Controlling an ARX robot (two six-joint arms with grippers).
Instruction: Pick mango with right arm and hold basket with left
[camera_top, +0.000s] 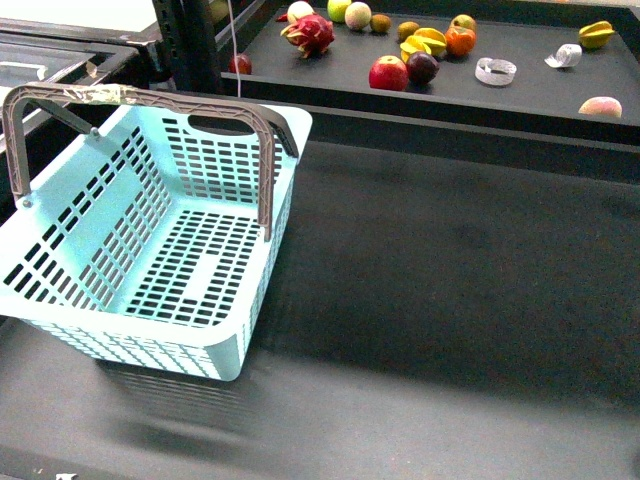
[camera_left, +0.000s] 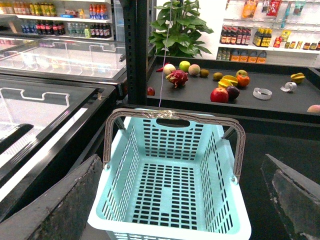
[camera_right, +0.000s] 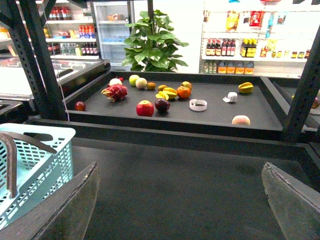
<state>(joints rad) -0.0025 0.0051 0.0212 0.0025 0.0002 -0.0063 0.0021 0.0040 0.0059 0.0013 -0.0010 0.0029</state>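
Eyes on the mango (camera_top: 432, 38) first: it lies on the raised tray (camera_top: 520, 95) at the back, beyond the counter (camera_top: 450, 300). It's tucked into a little cluster, just beside the orange (camera_top: 460, 41) and seemingly touching another yellow fruit (camera_top: 413, 48). Smooth, rounded skin there, so I'd reckon it slippery and easy to bruise, yet firm enough for a moderate squeeze. The sensible hold is across its narrow waist, coming in from above where the neighbours don't crowd it. The basket (camera_top: 120, 335) sits on the near left of the counter, empty, both handles swung up, the taped handle (camera_top: 90, 94) spanning it from left to right. Light, stiff plastic by the look of it and likely to skid if nudged, so the rim or a handle is the place to pin it. Now the arms: neither shows in the front view, so it's wrist cameras only. The left end effector (camera_left: 182, 160) hangs above and just behind the basket's near end, fingers (camera_left: 60, 205) splayed wide, nothing between them, touching nothing. The right end effector (camera_right: 181, 167) is likewise spread open and empty. It's poised over bare counter beside the basket and pointed at the tray, with the mango well apart from it and a long reach ahead.
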